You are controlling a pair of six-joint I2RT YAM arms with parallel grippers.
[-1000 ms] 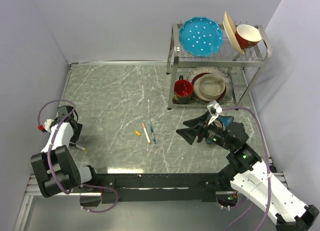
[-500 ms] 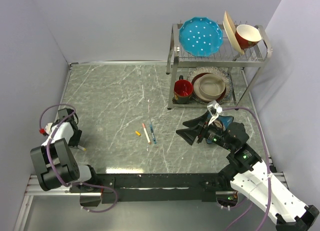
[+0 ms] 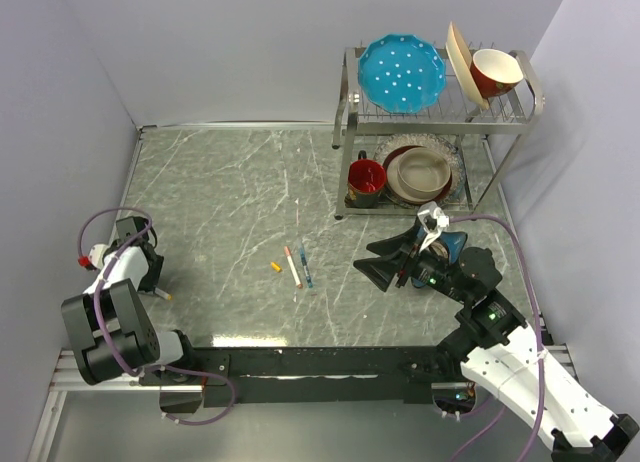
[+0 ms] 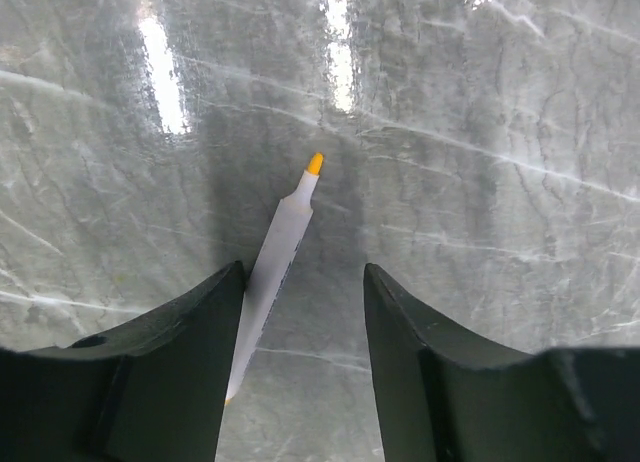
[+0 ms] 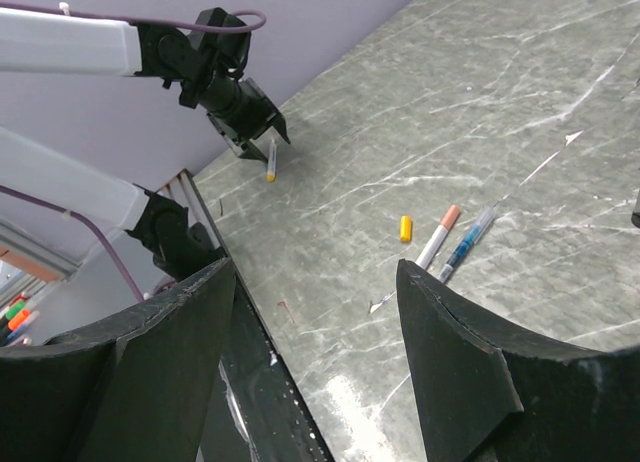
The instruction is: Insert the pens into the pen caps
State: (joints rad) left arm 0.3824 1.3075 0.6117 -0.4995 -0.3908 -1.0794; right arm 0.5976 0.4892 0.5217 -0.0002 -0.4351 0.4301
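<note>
A white pen (image 4: 278, 267) with a yellow-orange tip lies on the table between the fingers of my open left gripper (image 4: 303, 274), close to the left finger (image 4: 190, 352). From above, that pen (image 3: 161, 295) sticks out of the left gripper (image 3: 150, 282) at the far left. Mid-table lie a yellow cap (image 3: 275, 267), a white pen with a salmon-pink cap (image 3: 292, 266) and a blue-teal pen (image 3: 305, 267), side by side. My right gripper (image 3: 385, 263) hovers open to their right. Its wrist view shows the yellow cap (image 5: 405, 228), the capped white pen (image 5: 437, 237) and the blue-teal pen (image 5: 468, 241).
A metal dish rack (image 3: 345, 132) stands at the back right with a blue plate (image 3: 401, 73), bowls and a red mug (image 3: 366, 180). Walls close the left and right sides. A dark rail (image 3: 320, 360) runs along the near edge.
My left arm has come down a little, staying over the pen. The right gripper has shifted slightly to the right. The pens and cap have not moved.
</note>
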